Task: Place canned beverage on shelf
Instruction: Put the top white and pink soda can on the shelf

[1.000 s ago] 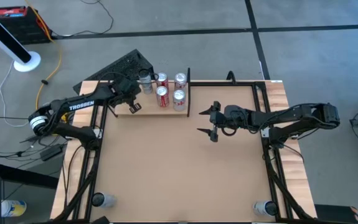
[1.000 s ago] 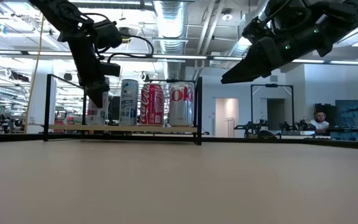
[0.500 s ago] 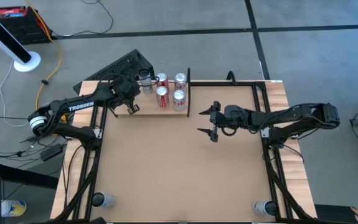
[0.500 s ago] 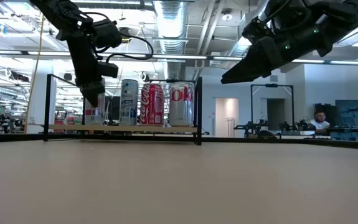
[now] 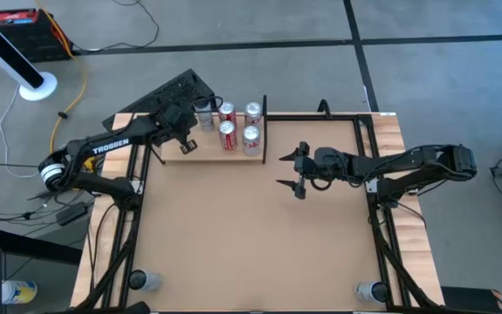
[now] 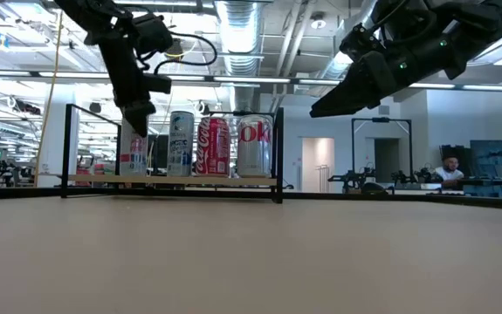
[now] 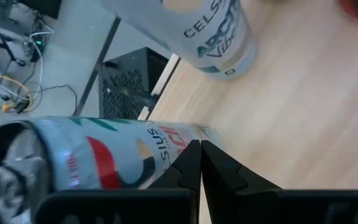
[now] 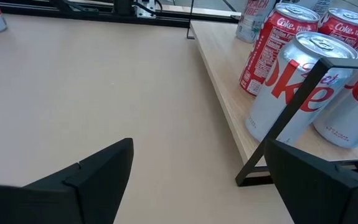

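Observation:
The shelf (image 5: 200,153), a pale wood plank with a thin black end piece (image 5: 264,126), lies at the table's far left. Several cans stand upright on it: two grey Celsius cans (image 7: 98,163) (image 7: 211,30), red Coca-Cola cans (image 6: 214,146) and silver Diet Coke cans (image 8: 294,84). My left gripper (image 5: 187,142) (image 6: 137,118) hangs shut over the shelf's left part, slanting down, right beside the nearer Celsius can (image 6: 134,155), with nothing between its fingers (image 7: 200,158). My right gripper (image 5: 298,171) (image 8: 197,177) hovers open over the table, right of the shelf, facing the cans.
One can stands at each near table corner (image 5: 142,280) (image 5: 372,291). A black box (image 5: 176,90) sits behind the shelf, off the table's far left. Bare tan tabletop (image 5: 251,235) spreads between the arms. A person (image 6: 447,170) sits far back in the room.
My left gripper has risen beside the nearer Celsius can, staying shut. The cans on the shelf have kept their places.

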### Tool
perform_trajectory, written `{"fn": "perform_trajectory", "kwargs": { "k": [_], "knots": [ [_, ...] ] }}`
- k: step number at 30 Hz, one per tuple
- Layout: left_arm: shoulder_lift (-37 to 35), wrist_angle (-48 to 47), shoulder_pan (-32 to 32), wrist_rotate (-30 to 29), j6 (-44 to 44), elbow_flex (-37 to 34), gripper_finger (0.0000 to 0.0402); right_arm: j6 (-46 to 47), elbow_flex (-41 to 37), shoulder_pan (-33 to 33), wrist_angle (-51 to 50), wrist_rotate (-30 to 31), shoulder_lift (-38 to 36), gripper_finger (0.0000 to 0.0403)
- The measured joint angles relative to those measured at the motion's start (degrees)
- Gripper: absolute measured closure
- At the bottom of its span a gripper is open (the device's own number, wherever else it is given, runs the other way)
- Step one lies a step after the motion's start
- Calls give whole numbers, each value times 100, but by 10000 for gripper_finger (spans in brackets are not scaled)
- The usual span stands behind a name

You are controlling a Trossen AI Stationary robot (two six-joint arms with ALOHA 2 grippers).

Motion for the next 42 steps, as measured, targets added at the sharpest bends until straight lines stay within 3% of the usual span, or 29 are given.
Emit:
{"fn": "perform_trajectory", "kwargs": {
  "k": [6, 12, 25, 42],
  "knots": [
    [-230, -865, -20, 295, -241, 177, 401, 49, 2, 1, -149, 0, 0, 19],
    [-558, -1589, 55, 228, -497, 178, 401, 129, 2, 2, -199, 0, 0, 19],
    [-601, -917, 929, 485, -311, -156, 401, 166, 2, 26, -169, -3, 0, 19],
    [-601, -394, 1465, 518, -96, -156, 401, 103, 2, 22, -169, -3, 0, 19]
  ]
}}
